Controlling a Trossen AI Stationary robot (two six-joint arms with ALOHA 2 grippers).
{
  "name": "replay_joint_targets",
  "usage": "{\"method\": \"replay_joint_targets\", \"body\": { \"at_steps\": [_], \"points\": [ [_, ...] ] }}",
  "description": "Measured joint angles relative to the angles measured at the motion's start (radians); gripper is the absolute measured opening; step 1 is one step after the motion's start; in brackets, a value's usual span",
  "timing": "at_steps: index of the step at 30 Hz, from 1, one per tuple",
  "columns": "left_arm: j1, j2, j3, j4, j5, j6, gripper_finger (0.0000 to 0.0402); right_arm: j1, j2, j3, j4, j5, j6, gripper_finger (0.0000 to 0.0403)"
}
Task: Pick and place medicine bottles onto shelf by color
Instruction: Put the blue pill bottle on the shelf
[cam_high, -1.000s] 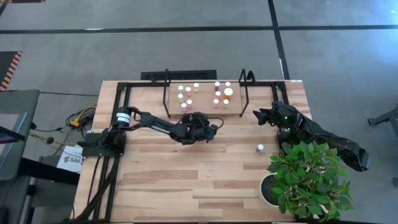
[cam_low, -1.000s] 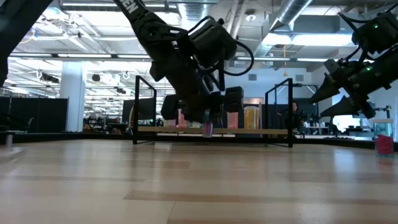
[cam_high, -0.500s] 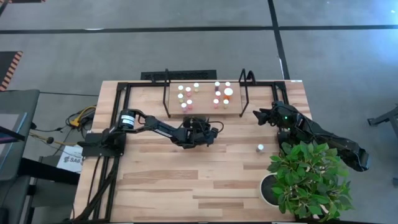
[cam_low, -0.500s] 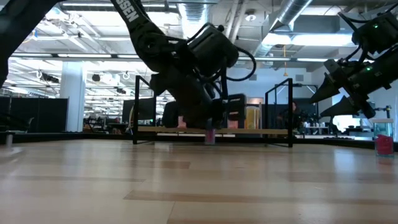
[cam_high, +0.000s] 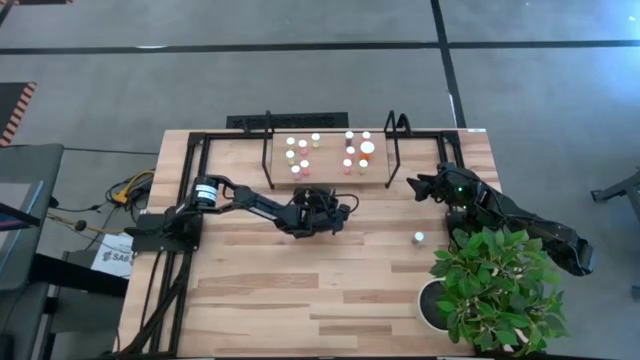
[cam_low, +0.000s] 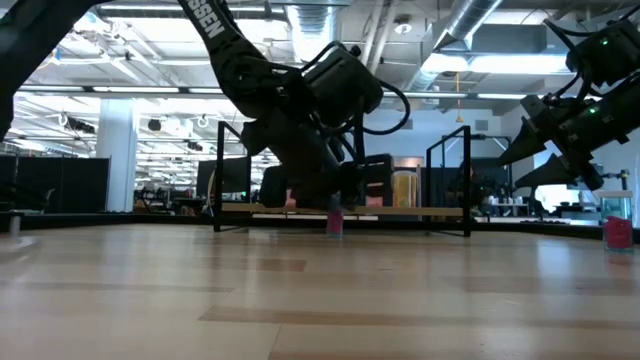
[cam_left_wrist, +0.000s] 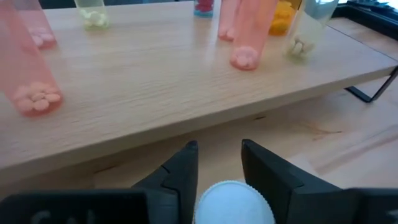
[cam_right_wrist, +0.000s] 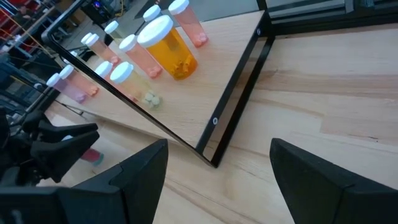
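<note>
My left gripper (cam_high: 338, 208) (cam_left_wrist: 219, 163) stands low over the table, just in front of the shelf's near edge, shut on a pink medicine bottle (cam_low: 335, 221) with a white cap (cam_left_wrist: 233, 200). The shelf (cam_high: 330, 178), a light board in black tubing, carries several upright medicine bottles (cam_high: 300, 155) (cam_left_wrist: 247, 37) with pink, orange and yellowish bodies. One more bottle (cam_high: 418, 238) stands alone on the table at the right. My right gripper (cam_high: 412, 185) (cam_right_wrist: 217, 180) waits open beside the shelf's right end. My left gripper has the bottle's white cap (cam_left_wrist: 233, 200) between its two fingers (cam_left_wrist: 185, 169), one on each side of it. The fingers come slanting down from the table's left and near side. The bottle stands upright, its base (cam_low: 335, 230) on the table.
A white pot (cam_high: 432, 305) with a bushy green plant (cam_high: 495, 285) fills the near right corner, under my right arm. Two upright black hoops (cam_high: 268, 150) (cam_high: 392, 150) stand at the shelf's ends. Bare planks lie along the table's near side (cam_high: 290, 290).
My left gripper has gone down with the pink bottle. The bottle hung clear of the table a second ago and now stands on it, in front of the shelf.
</note>
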Motion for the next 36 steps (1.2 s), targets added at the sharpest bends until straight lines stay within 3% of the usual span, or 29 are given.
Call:
{"method": "replay_joint_targets", "body": {
  "at_steps": [9,22,30,36],
  "points": [
    [0.000,-0.028,0.000,0.008,0.018,0.017,0.0149,0.000,0.000,0.000,0.001,0.000,0.000,0.0305],
    [0.007,-0.164,0.000,-0.099,0.112,0.085,0.0138,0.000,0.000,0.000,0.001,0.000,0.000,0.0305],
    [0.041,-0.278,0.024,-0.191,0.365,0.175,0.0137,0.000,0.000,0.000,0.001,0.000,0.000,0.0305],
    [0.127,-0.279,0.179,-0.437,0.582,-0.002,0.0137,0.000,0.000,0.000,0.001,0.000,0.000,0.0305]
  ]
}}
